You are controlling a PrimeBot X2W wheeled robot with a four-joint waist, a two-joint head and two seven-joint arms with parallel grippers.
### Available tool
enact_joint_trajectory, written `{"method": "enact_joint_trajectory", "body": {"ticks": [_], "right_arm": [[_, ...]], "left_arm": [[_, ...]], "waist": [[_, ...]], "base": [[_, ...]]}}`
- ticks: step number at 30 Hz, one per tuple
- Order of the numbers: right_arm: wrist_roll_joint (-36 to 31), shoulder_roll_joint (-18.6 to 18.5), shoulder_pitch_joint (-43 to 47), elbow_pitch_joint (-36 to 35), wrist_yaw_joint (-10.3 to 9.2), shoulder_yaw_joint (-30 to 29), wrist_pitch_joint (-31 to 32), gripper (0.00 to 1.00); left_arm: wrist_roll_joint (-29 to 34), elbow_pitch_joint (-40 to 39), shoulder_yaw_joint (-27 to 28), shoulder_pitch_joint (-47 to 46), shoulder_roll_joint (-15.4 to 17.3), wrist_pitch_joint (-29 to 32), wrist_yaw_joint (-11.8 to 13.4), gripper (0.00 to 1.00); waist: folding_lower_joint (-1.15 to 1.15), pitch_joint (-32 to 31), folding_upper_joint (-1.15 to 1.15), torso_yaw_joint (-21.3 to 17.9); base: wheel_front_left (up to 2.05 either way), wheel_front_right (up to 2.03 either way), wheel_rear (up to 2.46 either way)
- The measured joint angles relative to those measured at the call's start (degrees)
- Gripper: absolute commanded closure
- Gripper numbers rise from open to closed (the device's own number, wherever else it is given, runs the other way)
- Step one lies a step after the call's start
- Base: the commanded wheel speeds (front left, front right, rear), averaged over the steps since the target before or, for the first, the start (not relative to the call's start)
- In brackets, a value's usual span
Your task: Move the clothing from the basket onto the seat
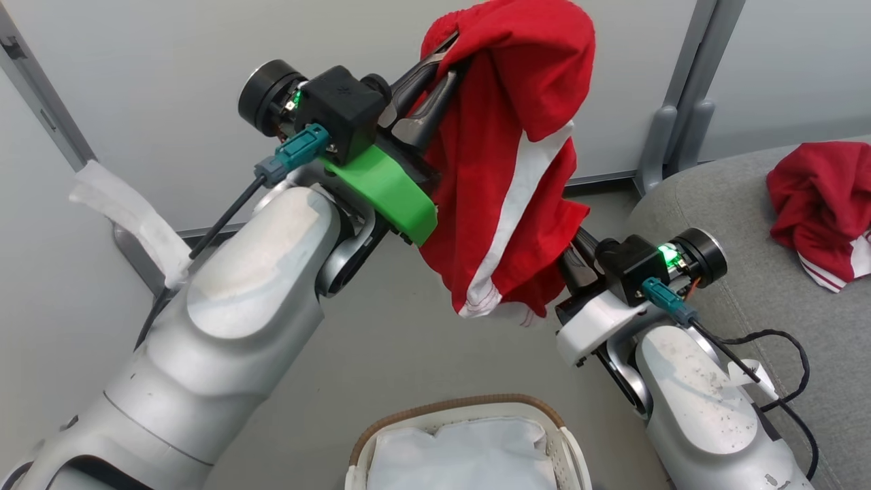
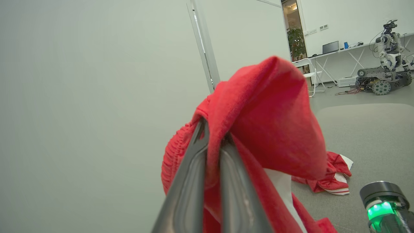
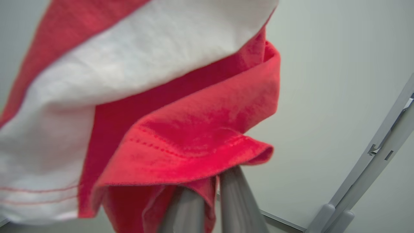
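Note:
A red garment of the clothing (image 1: 517, 129), with a white stripe, hangs in the air between my two arms. My left gripper (image 1: 446, 64) is shut on its top edge; in the left wrist view the fabric (image 2: 275, 123) drapes over the closed left gripper (image 2: 213, 136). Lower down, my right gripper (image 1: 568, 262) is shut on the hem, where red cloth (image 3: 194, 136) is pinched between its fingertips (image 3: 210, 184). Another red garment (image 1: 820, 197) lies crumpled on the grey seat (image 1: 735, 272). The basket (image 1: 435, 410) stands below, showing its white lining (image 1: 463, 452).
Pale grey partition panels stand behind, with a metal post foot (image 1: 670, 136) beside the sofa. A white cloth strip (image 1: 129, 211) hangs at the left. A black cable (image 1: 782, 340) loops by my right forearm. Another robot (image 2: 385, 58) and desks stand far off.

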Motion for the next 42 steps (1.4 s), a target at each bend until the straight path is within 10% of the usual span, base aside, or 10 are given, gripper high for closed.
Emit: {"method": "enact_joint_trajectory", "body": {"ticks": [6, 9, 10, 11, 42], "right_arm": [[0.5, 0.0, 0.0, -0.9, 0.0, -0.5, 0.0, 1.0], [0.9, 0.0, 0.0, -1.7, 0.0, -1.0, 0.0, 1.0], [1.1, 0.0, 0.0, -2.0, 0.0, -1.2, 0.0, 1.0], [1.1, 0.0, 0.0, -2.2, 0.0, -1.4, 0.0, 1.0], [0.5, 0.0, 4.5, -5.7, 0.0, -10.8, 0.0, 1.0]], "left_arm": [[-2.1, 2.4, 0.7, 2.7, 0.8, -0.3, 0.1, 1.0], [-2.9, 3.7, 1.1, 4.8, 0.8, -0.9, 0.2, 0.52], [-3.0, 4.1, 1.2, 5.5, 0.8, -1.0, 0.2, 0.14], [-3.2, 4.5, 1.3, 6.3, 0.8, -1.3, 0.2, 0.0], [6.9, 3.3, 10.1, 35.5, -6.8, -2.4, 0.0, 0.0]], "waist": [[0.0, 0.3, 0.0, -0.4], [0.0, 0.6, 0.0, -0.5], [0.0, 0.6, 0.0, -0.6], [0.0, 0.7, 0.0, -0.6], [0.0, 2.1, 0.0, -2.3]], "base": [[0.0, 0.0, 0.0], [0.0, 0.0, 0.0], [0.0, 0.0, 0.0], [0.0, 0.0, 0.0], [0.0, 0.0, 0.0]]}}
